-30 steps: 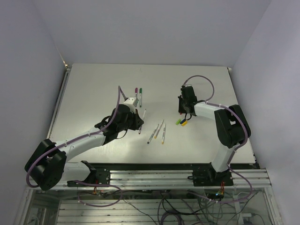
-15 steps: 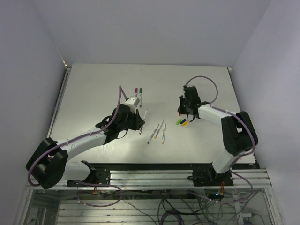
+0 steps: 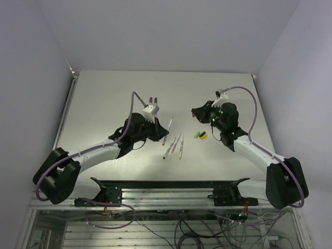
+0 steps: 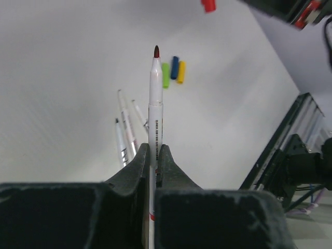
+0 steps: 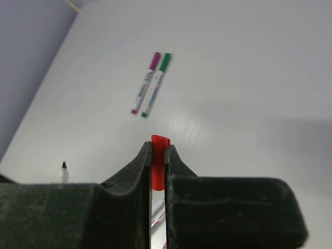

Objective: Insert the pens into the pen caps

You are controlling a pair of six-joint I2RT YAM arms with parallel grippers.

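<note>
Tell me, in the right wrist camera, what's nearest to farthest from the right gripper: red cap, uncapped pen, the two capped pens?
1. Red cap: pinched in the right gripper itself.
2. Uncapped pen: low on the left.
3. Magenta-capped pen and green-capped pen: far up the table, side by side, too close to call.

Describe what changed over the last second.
The right gripper, shut on the red cap, swung from pointing down to pointing leftward. The left gripper, shut on the red-tipped pen, carried it rightward towards the cap. Nothing grasped or released. Three loose pens, three caps and two capped pens stayed put.
</note>
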